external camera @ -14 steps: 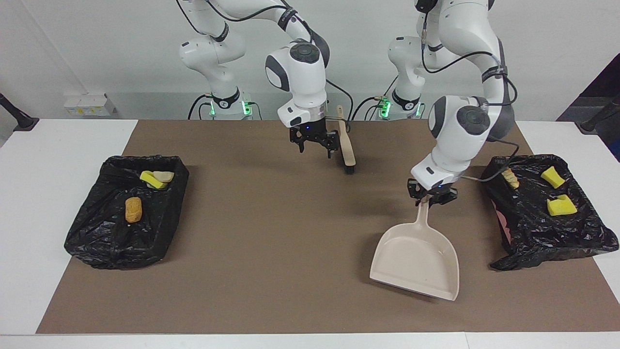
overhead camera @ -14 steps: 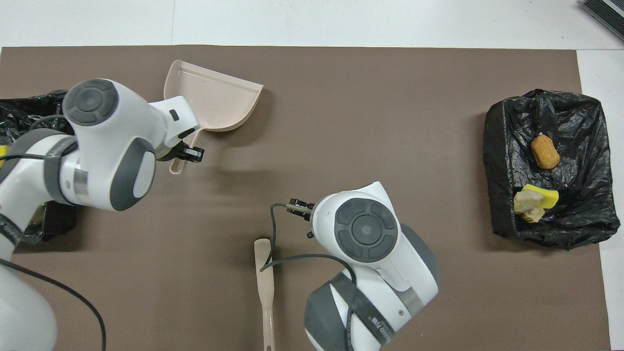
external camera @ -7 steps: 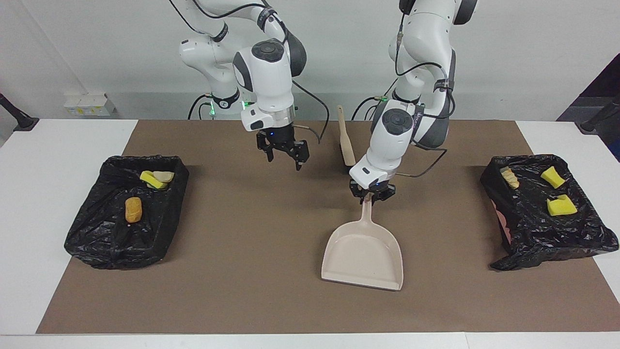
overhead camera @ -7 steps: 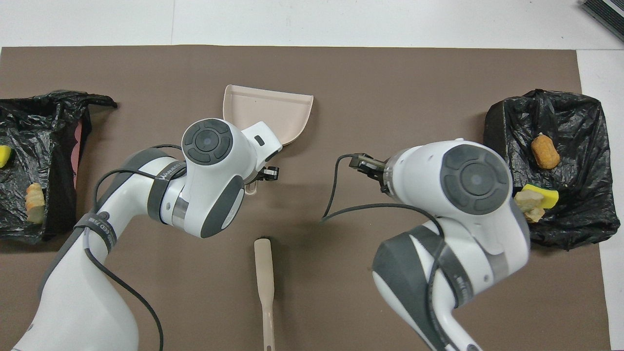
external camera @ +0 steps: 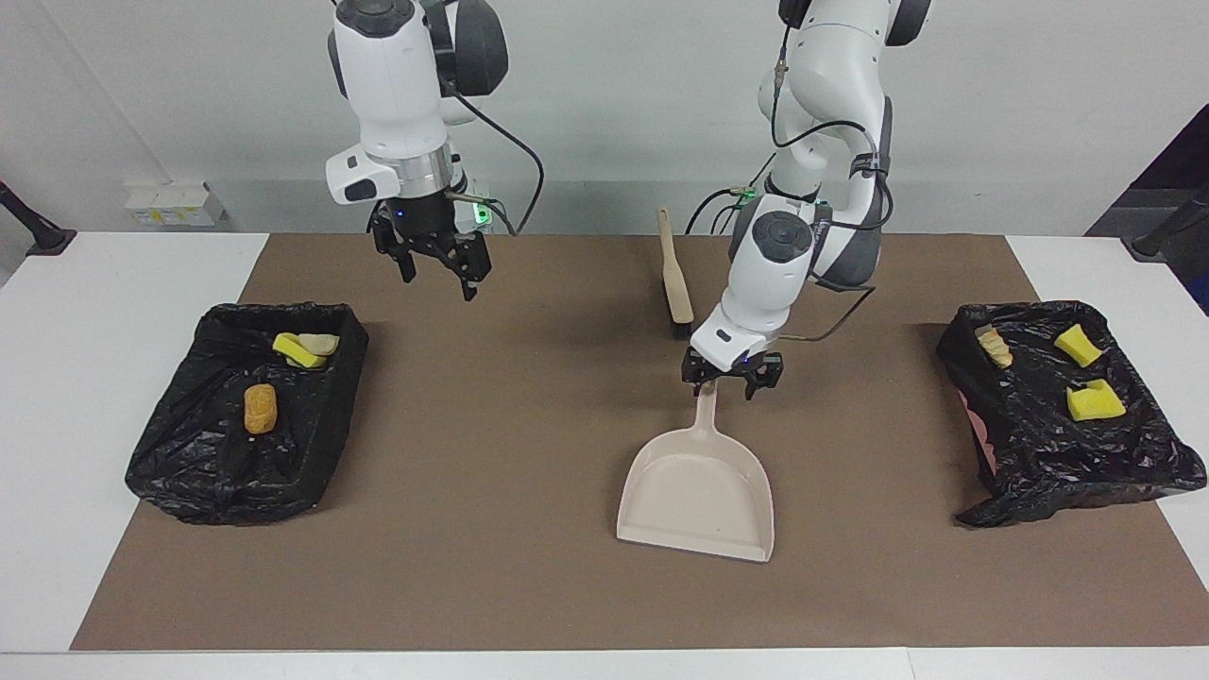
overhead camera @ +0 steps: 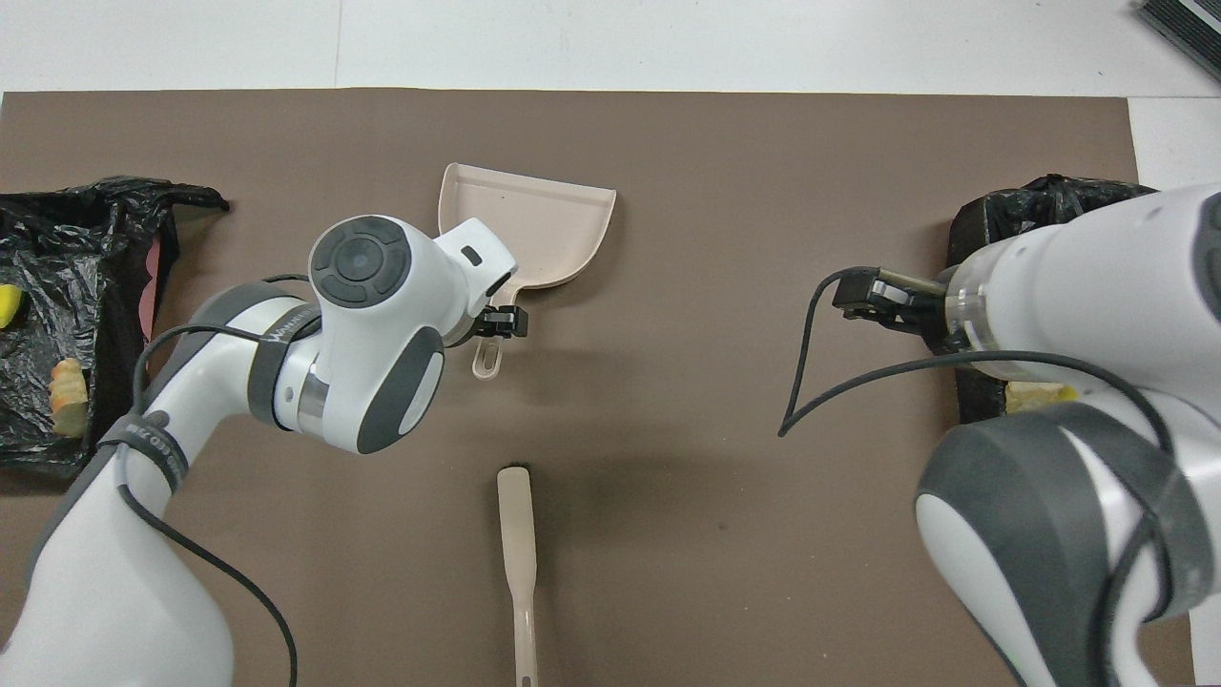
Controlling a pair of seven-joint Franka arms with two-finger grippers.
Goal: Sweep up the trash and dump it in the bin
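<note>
The beige dustpan [external camera: 699, 491] [overhead camera: 534, 229] lies flat near the middle of the brown mat, its handle pointing toward the robots. My left gripper [external camera: 732, 378] [overhead camera: 498, 326] sits open over the handle's end, fingers apart on either side of it. My right gripper [external camera: 436, 276] hangs open and empty, raised over the mat beside the bin [external camera: 189, 453] at the right arm's end. That bin holds trash: a yellow sponge chunk [external camera: 297, 351] and a tan lump [external camera: 260, 408]. The other bin [external camera: 1067, 453] [overhead camera: 105, 286] holds yellow chunks [external camera: 1096, 403] and a tan lump [external camera: 992, 348].
The beige hand brush [external camera: 672, 274] [overhead camera: 517, 553] lies on the mat nearer the robots than the dustpan, bristles toward it. The brown mat [external camera: 491, 567] covers most of a white table. In the overhead view the right arm covers most of its bin [overhead camera: 1049, 196].
My left gripper has opened off the dustpan handle after carrying the pan toward the middle. The right arm has risen and swung toward its own end of the table.
</note>
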